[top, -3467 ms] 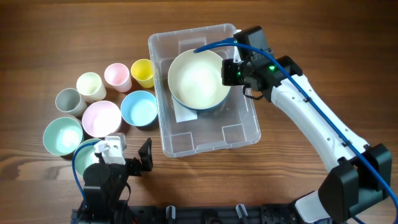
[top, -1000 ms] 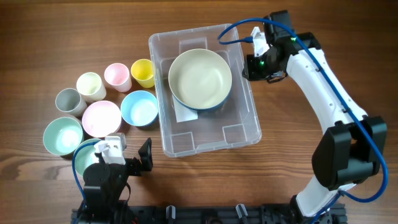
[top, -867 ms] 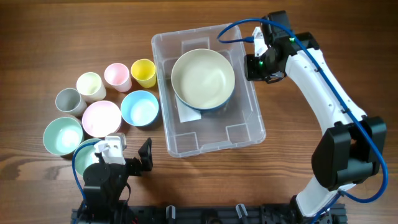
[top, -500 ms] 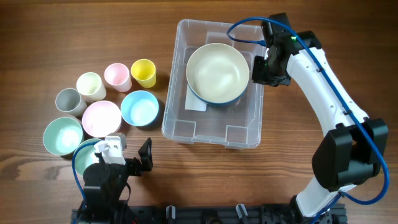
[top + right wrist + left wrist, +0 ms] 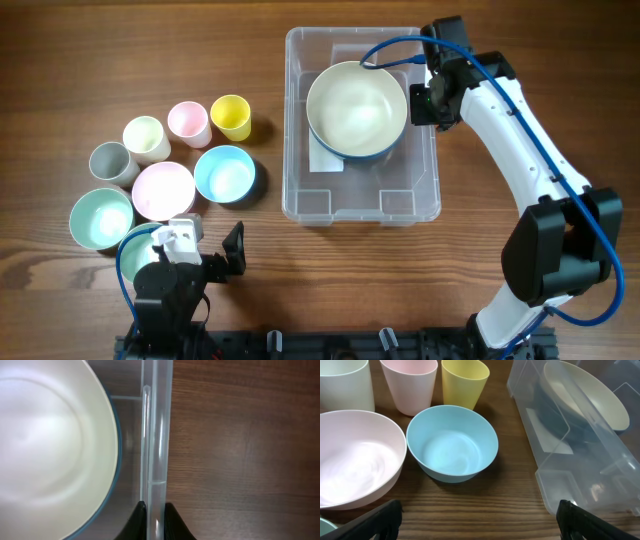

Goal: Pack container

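- Container (image 5: 360,185) — a clear tub on the tabletop — stands right at the right gripper (image 5: 425,100), which meets its right-hand long wall towards the far end.
- From overhead that contact is hard to read. The right wrist view settles it: the gripper's two fingertips are almost closed, pinching the thin clear wall between them, one inside the tub and one outside.
- Just inside the wall from that gripper lies a large bowl (image 5: 357,108), cream within and blue outside.
- The left wrist view shows a white label (image 5: 550,442) on the floor under the bowl.
- The left gripper (image 5: 479,521) is spread wide with nothing in it. It sits low over the tabletop, well apart from the container, which lies ahead to its right.
- Straight ahead of it is a blue bowl (image 5: 452,442), with a pink bowl (image 5: 355,465) ahead to its left.
- Beyond those stand a yellow cup (image 5: 465,382), a pink cup (image 5: 410,385) and a cream cup (image 5: 345,385).
- Overhead alone shows a grey cup (image 5: 111,162); a mint bowl (image 5: 100,218) lies close at the left gripper's left.
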